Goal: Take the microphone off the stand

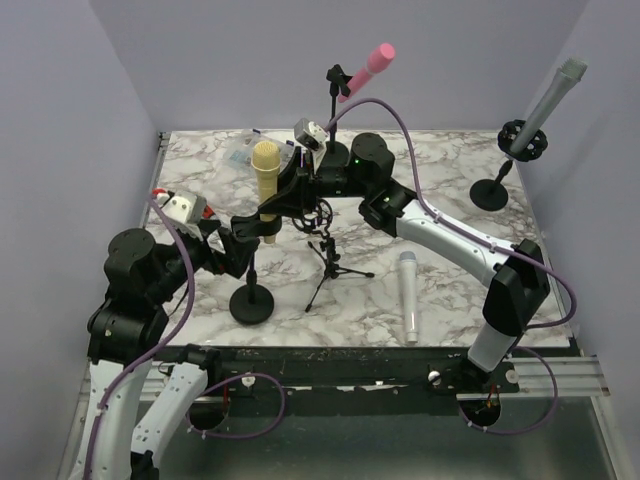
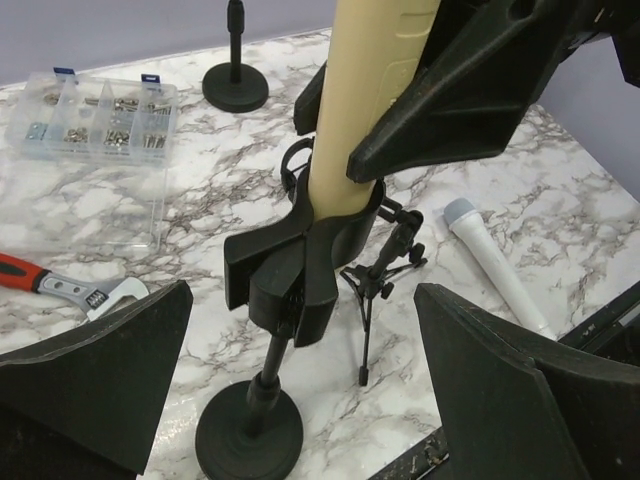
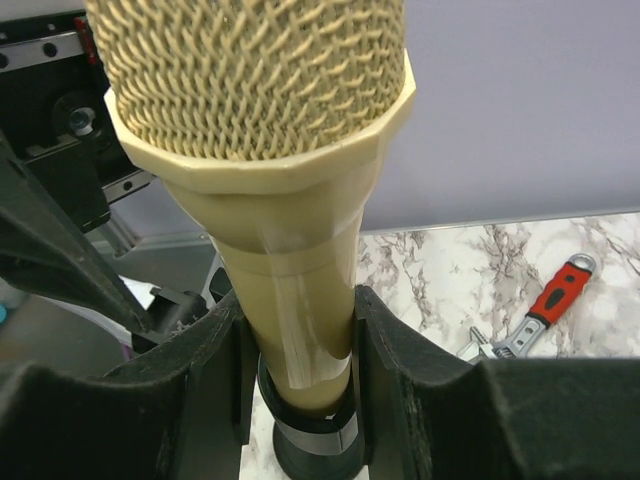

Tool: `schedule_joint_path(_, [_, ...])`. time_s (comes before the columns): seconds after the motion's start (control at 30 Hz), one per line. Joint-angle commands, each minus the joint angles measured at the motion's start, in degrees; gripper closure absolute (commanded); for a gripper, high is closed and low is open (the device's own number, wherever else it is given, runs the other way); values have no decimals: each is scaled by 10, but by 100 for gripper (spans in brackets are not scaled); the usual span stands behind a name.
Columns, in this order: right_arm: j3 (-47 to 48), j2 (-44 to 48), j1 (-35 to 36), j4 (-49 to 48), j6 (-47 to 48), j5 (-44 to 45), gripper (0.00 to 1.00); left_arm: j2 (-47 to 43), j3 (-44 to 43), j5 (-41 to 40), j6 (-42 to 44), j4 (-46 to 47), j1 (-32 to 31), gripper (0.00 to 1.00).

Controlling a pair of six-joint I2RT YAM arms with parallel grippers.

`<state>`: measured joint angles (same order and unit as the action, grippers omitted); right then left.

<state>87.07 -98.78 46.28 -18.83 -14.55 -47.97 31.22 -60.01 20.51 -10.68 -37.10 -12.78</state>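
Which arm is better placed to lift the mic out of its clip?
Right. The right gripper clamps the mic above the clip; the left gripper hangs open, short of the stand.

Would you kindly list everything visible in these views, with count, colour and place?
yellow microphone: one, yellow, in near-left stand's clip
round-base stands: three, black, near left, back centre, right
pink microphone: one, pink, on back stand
grey microphone: one, grey, on right stand
white microphone: one, white, lying right of centre
tripod stand: one, black, centre
organiser box: one, clear, back left
wrench: one, red handle, left
table: one, white marble, under everything
left gripper: one, black, open by stand's clip
right gripper: one, black, shut on yellow microphone
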Motion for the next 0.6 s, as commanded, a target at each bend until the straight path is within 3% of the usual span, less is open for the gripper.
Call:
schedule_joint_path(0.0, [10,-26,-9,-11,-47,-56,99,62,-40,45,16,-39,11,1])
schedule_joint_path(0.57, [10,-40,-22,-45,-78,-88,99,94,-21,95,50,-1,22,4])
